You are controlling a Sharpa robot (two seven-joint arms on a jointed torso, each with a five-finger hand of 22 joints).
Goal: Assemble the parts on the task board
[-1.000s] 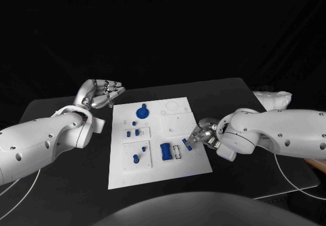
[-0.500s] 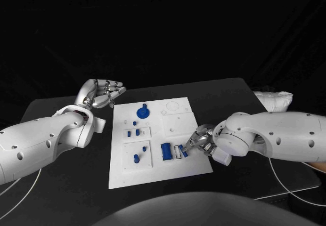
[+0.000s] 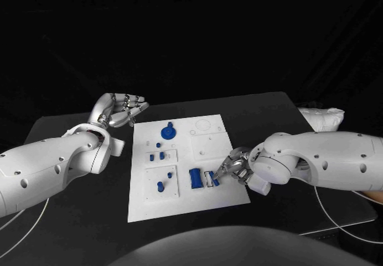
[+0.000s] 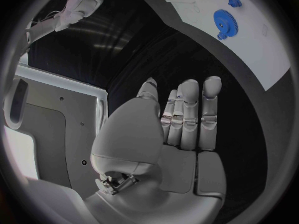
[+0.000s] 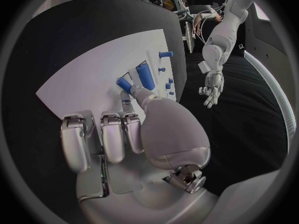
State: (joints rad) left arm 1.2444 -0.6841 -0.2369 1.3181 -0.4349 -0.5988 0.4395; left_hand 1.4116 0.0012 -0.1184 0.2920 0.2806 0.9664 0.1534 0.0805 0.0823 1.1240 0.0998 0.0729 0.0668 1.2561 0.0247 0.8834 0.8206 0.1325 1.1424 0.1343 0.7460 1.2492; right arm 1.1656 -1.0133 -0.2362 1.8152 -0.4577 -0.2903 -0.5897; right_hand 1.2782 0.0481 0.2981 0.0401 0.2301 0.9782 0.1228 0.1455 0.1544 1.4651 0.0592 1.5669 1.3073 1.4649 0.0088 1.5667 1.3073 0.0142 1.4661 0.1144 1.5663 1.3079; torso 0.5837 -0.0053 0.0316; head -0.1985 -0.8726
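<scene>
Task board: the white task board [image 3: 180, 191] lies in the middle of the black tabletop [image 3: 72, 221], its long axis running near to far, with blue parts set across it.
Part in hand: a small blue part [image 3: 214, 177] is pinched at the fingertips of the right hand [image 3: 231, 165], just over the board's near right area.
Neighbouring part: a larger blue block [image 3: 195, 178] stands just left of the pinched part, a pale slot being seen between them.
Key relation: the slot is judged to lie directly under and slightly left of the right fingertips; the pinched part's long axis is seen roughly near to far, matching the slot.
Right hand state: thumb and one finger [image 5: 132, 95] are closed on the part; the other fingers are curled beside them.
Left hand state: the left hand [image 3: 119, 111] is held off the board's far left corner, fingers loosely bent, nothing held.
Nearer arm: the right.
Far parts: a blue gear [image 3: 168, 132] sits at the board's far end.
</scene>
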